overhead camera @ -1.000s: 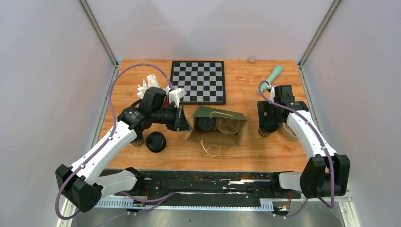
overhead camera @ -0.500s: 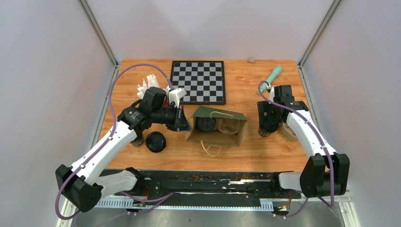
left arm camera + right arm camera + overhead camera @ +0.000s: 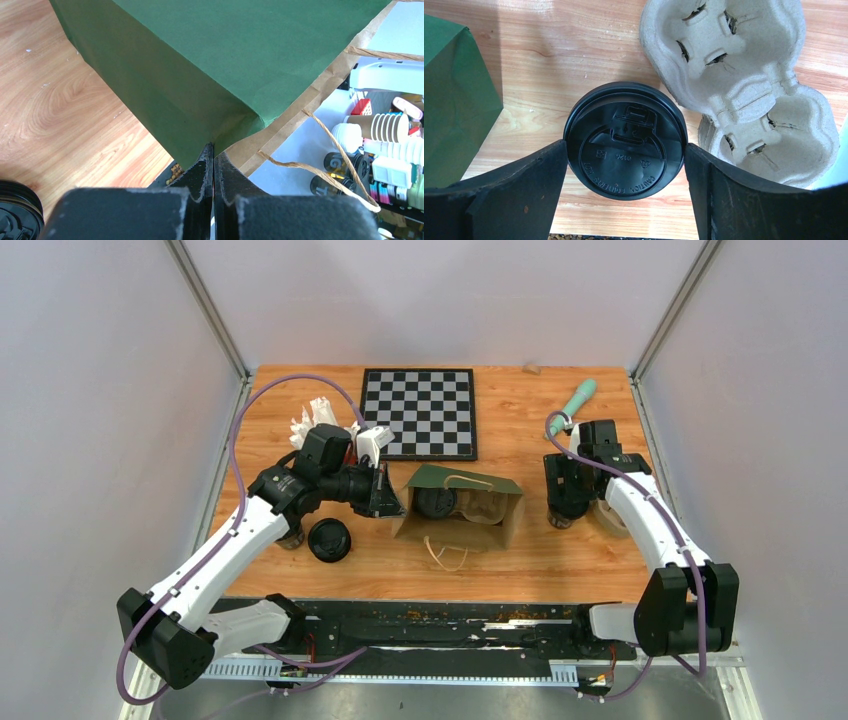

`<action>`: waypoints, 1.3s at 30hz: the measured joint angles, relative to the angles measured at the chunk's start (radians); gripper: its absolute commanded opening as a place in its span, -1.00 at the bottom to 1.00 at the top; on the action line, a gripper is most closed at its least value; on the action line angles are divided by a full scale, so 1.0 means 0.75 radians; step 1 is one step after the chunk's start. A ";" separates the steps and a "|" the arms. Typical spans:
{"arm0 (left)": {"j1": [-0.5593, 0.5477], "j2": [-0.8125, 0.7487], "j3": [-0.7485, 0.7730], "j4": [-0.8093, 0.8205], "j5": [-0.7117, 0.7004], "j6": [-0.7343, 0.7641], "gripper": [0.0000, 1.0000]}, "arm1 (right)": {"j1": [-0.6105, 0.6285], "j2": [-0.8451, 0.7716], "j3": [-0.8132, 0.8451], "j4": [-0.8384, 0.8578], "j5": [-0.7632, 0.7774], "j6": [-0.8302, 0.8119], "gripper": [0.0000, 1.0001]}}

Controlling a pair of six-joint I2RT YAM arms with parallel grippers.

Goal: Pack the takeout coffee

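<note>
Right gripper (image 3: 626, 170): jaws spread wide, straddling the small dark disposable cup with round black plastic lid (image 3: 625, 135). The cup stands upright directly between the fingers; contact not discernible. Left gripper (image 3: 213, 167): closed on the rim of the green paper bag (image 3: 200, 60), to the right gripper's left.

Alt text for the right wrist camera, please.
A black-lidded coffee cup stands on the wooden table between the right gripper's wide-spread fingers, which closely flank it. An empty pulp cup carrier lies beside it; a green bag edges in opposite.
</note>
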 measured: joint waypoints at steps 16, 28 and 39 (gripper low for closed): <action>0.000 0.000 0.000 -0.003 -0.002 0.000 -1.00 | 0.000 -0.015 -0.011 0.006 -0.006 0.001 0.50; 0.000 -0.016 0.000 -0.012 -0.032 -0.002 -1.00 | 0.062 -0.235 0.092 -0.209 -0.064 0.017 0.44; 0.000 -0.018 0.039 -0.017 -0.066 -0.025 -1.00 | 0.500 -0.483 0.639 -0.388 -0.013 0.126 0.40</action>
